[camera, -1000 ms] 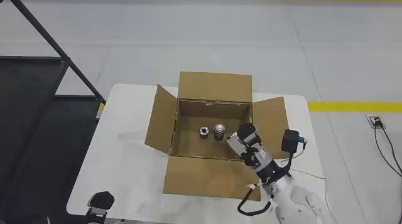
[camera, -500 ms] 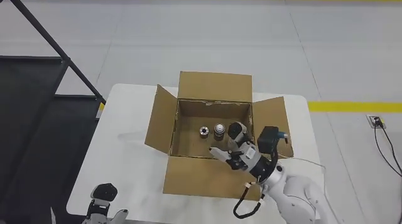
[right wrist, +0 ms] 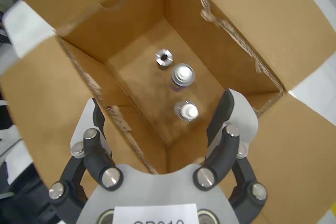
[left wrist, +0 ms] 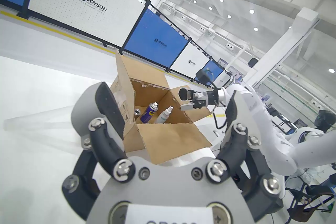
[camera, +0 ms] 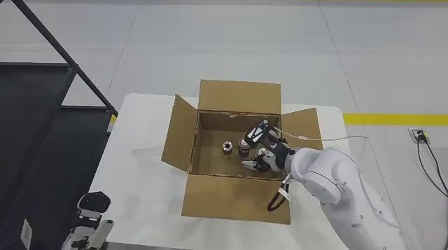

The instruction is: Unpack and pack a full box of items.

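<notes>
Cardboard box [left wrist: 168, 135] rim hides the bases of blue can [left wrist: 147, 113] and white bottle [left wrist: 162, 115].

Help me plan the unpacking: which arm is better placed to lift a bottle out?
Right. The right end effector hangs open over the box, above the white bottle; the left end effector sits far off by the table edge.

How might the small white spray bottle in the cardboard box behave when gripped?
The small white spray bottle stands slim and upright, so a sideways touch would probably tip it. Its round body could then roll. It looks like light plastic.
</notes>
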Robot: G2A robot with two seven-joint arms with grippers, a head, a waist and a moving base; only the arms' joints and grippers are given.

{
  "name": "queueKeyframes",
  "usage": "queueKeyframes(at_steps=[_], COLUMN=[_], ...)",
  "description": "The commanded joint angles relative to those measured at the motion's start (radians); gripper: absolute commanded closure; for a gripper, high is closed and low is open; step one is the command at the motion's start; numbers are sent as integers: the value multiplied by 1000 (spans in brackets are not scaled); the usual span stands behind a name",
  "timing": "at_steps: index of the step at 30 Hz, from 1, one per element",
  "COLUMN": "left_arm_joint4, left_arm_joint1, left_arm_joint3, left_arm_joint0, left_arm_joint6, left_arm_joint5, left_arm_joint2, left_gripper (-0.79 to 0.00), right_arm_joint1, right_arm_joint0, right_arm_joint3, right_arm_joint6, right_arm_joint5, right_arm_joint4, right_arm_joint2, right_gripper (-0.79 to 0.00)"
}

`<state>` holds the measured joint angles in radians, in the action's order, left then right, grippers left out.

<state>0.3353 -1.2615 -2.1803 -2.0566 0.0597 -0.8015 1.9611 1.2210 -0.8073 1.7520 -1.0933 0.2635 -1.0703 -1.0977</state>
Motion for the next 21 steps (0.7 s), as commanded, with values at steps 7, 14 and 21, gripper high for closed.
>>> queueKeyframes(at_steps=[7, 14, 21], left_arm_joint4=[-17, -23, -47], left_arm_joint1=[2, 4, 14], left_arm_joint3=[3, -11, -44], left_arm_joint0=[-3, 32, 148], left_arm_joint6=[18, 33, 112], left_arm_joint5=[-8, 28, 117], left_arm_joint2=[-1, -9, -36], left_gripper=[-785, -785, -785], right_arm_joint1=[5, 8, 47], right_arm_joint0=[13, 28, 198], right_arm_joint3=[-15, -60, -242], right_arm_joint6=[44, 15, -120], right_arm_joint5=[-31, -35, -7], right_arm_joint4=[24, -41, -56], right_arm_joint2=[6, 48, 193], right_gripper=[-785, -785, -785])
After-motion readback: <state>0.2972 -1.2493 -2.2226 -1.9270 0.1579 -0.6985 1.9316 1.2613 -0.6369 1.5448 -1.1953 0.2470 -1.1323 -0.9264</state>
